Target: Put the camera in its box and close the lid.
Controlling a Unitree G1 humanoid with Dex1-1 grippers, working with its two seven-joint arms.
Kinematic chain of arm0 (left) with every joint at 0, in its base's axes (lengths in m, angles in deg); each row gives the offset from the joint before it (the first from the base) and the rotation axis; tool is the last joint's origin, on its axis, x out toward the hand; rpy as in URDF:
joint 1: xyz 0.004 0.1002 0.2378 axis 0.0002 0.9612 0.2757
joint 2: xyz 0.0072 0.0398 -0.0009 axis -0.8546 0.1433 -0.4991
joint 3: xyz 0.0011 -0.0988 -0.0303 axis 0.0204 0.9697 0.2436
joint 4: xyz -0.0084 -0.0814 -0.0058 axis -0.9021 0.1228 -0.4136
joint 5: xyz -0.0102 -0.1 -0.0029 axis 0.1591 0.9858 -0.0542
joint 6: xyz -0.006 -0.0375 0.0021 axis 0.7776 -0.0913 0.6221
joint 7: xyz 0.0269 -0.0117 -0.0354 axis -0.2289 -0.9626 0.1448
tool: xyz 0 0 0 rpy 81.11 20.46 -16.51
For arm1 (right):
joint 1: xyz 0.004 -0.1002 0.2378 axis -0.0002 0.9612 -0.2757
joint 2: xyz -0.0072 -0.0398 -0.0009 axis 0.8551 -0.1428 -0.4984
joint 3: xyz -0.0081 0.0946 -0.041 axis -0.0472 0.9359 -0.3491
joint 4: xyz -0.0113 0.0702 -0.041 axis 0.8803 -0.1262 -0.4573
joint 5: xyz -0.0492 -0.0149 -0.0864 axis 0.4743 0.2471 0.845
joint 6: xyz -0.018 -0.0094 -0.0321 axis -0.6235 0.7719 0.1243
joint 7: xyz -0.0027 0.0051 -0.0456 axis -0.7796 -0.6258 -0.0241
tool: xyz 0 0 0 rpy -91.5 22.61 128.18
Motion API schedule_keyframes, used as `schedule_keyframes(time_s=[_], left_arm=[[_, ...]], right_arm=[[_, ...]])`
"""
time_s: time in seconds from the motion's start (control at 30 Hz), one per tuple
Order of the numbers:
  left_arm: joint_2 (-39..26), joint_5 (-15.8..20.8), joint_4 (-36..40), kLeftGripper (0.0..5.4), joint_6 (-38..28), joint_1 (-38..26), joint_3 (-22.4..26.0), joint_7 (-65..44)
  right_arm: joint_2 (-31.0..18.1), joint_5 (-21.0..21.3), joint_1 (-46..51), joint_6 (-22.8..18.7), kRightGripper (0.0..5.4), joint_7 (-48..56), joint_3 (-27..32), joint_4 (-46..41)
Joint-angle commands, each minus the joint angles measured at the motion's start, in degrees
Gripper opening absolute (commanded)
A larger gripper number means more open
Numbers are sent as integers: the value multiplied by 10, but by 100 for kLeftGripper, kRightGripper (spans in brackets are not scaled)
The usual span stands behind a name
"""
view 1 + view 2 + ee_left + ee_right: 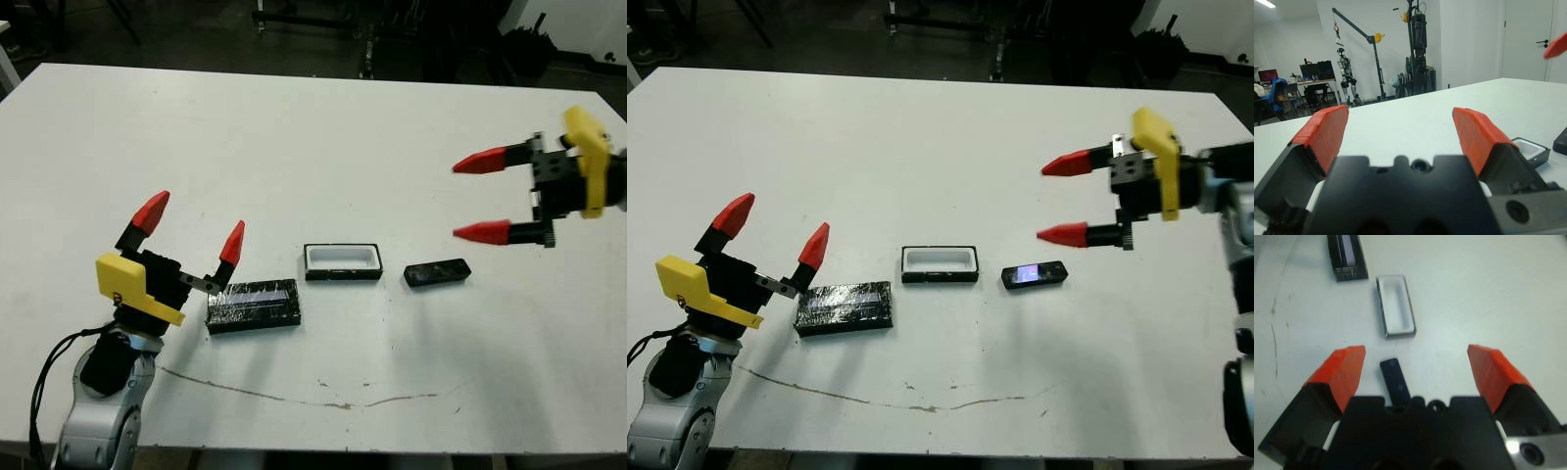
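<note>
Right gripper [1051,200]: spread wide, empty, hovering at the camera's 1 o'clock.
Left gripper [191,224]: wide, empty.
Camera [1034,275]: at the box's [940,264] 3 o'clock; lit screen only in right eye view.
Lid [253,305]: at the box's 8 o'clock.

You have three things in a row across the lower middle of the frame: the glossy black lid [254,305] with its pale stripe on the left, the open white-lined box [342,261] in the centre, and the flat black camera [437,272] just right of it, slightly tilted.
</note>
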Motion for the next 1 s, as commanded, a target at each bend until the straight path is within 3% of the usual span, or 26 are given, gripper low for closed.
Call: schedule_keyframes(time_s=[0.03,0.17,0.37,0.47,0.6,0.77,0.87,1.0], left_arm=[[-2,3,-5,540,1,2,3,-2],[-3,-3,-4,540,0,3,3,0],[-4,1,-6,540,-2,4,4,-3],[-4,-2,-9,540,-8,5,4,-3],[-5,-1,-4,540,-2,7,4,-3],[-6,2,-4,540,1,6,5,-6],[-7,1,-1,540,4,6,4,-6],[-9,-6,-1,540,0,7,3,-5]], right_arm=[[21,38,-22,19,539,14,-29,30],[47,78,-33,59,539,18,-58,56],[75,83,-37,56,539,22,-77,108],[79,91,-30,49,539,22,-76,105],[81,101,-26,78,539,21,-83,109],[80,111,-22,61,539,21,-88,99],[76,111,-12,82,539,17,-81,95],[74,108,-1,73,539,21,-75,96]])
